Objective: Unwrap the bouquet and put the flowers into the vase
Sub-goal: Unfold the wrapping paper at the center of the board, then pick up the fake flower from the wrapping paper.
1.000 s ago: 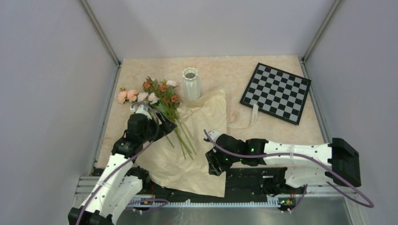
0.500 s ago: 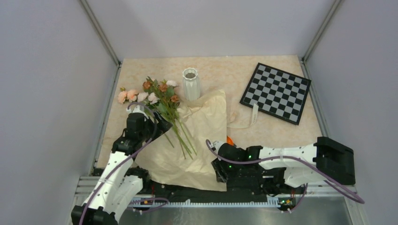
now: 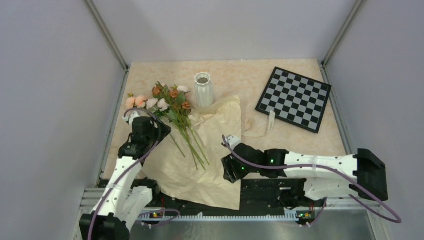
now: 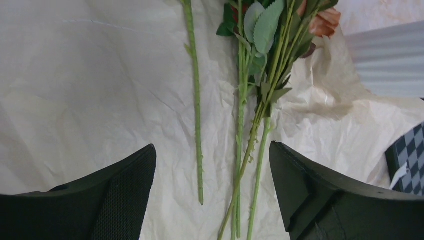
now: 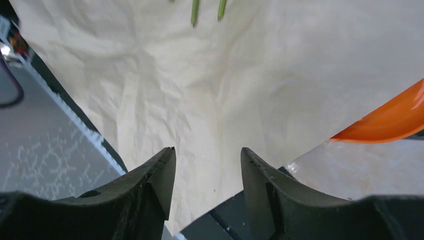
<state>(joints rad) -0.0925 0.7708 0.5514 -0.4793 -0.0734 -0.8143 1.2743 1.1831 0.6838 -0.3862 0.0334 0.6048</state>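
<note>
- The flowers point(image 3: 172, 102) lie loose on the opened paper point(image 3: 200, 165), with the blooms at the far left and the stems point(image 4: 240, 150) pointing toward me; 1 stem lies apart from the rest
- The vase point(image 3: 203, 90) stands upright at the paper's far edge, just right of the blooms
- My left claw point(image 4: 212, 165) hangs wide open and empty above the lower stems; my right claw point(image 5: 207, 160) is also open, holding nothing, over the paper's near right part
- I judge the step in hand is gathering the stems: I should close square across the bunch, take in the stray stem, and pinch stems only, not paper
- The rail point(image 3: 107, 145) runs close on my left and the orange ring point(image 5: 385, 120) sits just beside my right claw; the chessboard point(image 3: 294, 98) is well right, and there is bare table point(image 3: 250, 75) beyond the vase, so I should lift high before swinging to the rim
</note>
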